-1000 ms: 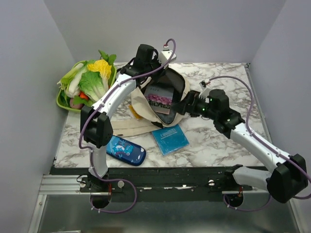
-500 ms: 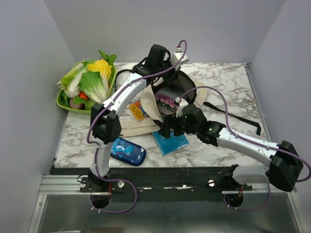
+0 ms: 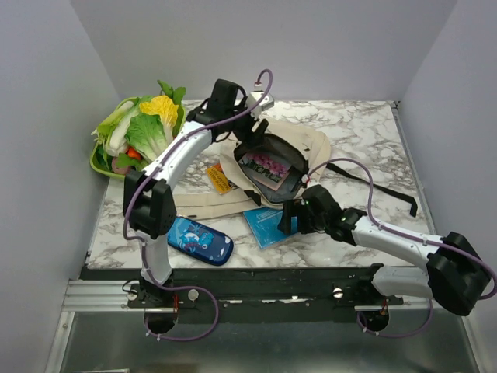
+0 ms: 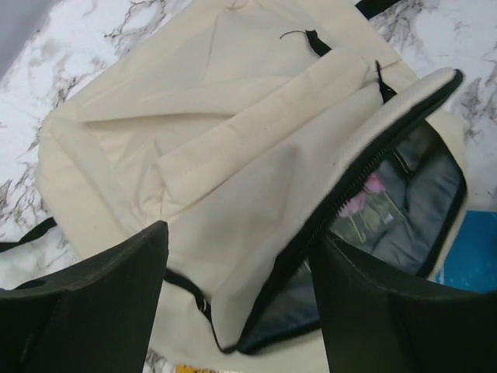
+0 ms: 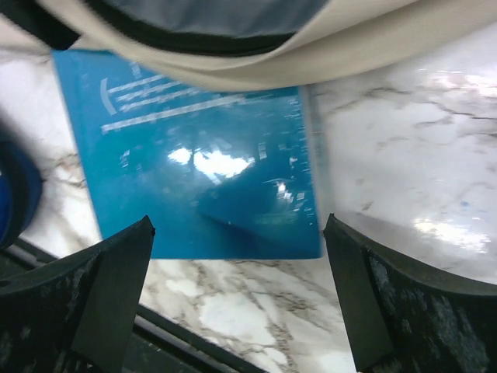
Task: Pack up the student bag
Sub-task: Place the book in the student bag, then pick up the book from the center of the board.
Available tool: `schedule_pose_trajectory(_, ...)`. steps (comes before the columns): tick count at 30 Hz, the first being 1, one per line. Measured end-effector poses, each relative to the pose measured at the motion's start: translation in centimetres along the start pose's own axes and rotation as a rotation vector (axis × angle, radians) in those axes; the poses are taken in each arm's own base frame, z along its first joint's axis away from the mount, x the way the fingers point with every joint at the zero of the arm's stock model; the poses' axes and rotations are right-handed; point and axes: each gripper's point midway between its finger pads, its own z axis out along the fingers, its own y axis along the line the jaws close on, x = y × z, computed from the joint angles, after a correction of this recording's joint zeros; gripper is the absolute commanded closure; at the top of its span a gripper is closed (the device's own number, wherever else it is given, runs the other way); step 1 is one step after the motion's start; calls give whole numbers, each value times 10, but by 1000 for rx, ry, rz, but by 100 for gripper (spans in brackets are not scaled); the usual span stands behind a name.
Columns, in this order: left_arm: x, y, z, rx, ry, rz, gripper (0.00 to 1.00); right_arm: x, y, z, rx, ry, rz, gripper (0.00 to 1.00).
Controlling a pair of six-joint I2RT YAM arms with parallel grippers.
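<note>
**A:** On the marble bench (image 3: 365,128), middle-back, the student bag (image 3: 314,148) lies flat with its zipper mouth gaping and a flowery book (image 3: 268,167) inside.

**B:** yep, and the left claw (image 4: 239,241) hangs over it, fingers apart, gripping nothing. The right claw (image 5: 237,227) is spread wide too, just above the blue booklet (image 5: 202,155) at the bag's near edge.

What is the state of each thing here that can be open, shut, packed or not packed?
student bag, lying on the table, zipper open.
flowered book, inside the bag.
blue book, flat on the table, outside the bag, one edge hidden by it.
pencil case, on the table, outside the bag.
left claw, open, empty, above the bag.
right claw, open, empty, above the blue book.
</note>
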Motion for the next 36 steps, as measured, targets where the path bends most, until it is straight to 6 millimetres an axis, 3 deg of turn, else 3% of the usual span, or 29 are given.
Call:
schedule_pose_trajectory(3, -12, -11, -40, 13, -30, 23, 25, -1, -16, 3, 26, -4, 40, 0)
schedule_pose_trajectory(7, -26, -41, -92, 61, -70, 90, 36, -11, -26, 7, 40, -28, 62, 0)
schedule_pose_trajectory(9, -17, -65, -112, 118, -61, 119, 40, -13, -28, 12, 37, -32, 60, 0)
schedule_pose_trajectory(11, 2, -83, -120, 169, -30, 126, 51, -11, -31, 18, 33, -15, 58, 0)
schedule_pose_trajectory(13, 33, -98, -119, 234, 35, 116, 57, -8, -31, 24, 25, 3, 58, 0)
schedule_pose_trajectory(15, 72, -113, -115, 318, 130, 86, 58, -12, -27, 28, -4, -8, 57, 2)
schedule_pose_trajectory(19, 125, -137, -114, 456, 260, 62, 58, -17, -21, 33, -45, -17, 66, 3)
schedule_pose_trajectory(23, 151, -159, -116, 548, 317, 97, 58, -22, -19, 36, -77, -37, 86, 4)
schedule_pose_trajectory(29, 183, -193, -103, 656, 396, 145, 60, -31, -20, 42, -105, -56, 122, 6)
schedule_pose_trajectory(36, 221, -185, -75, 608, 503, 141, 61, -32, -14, 45, -152, -58, 139, 8)
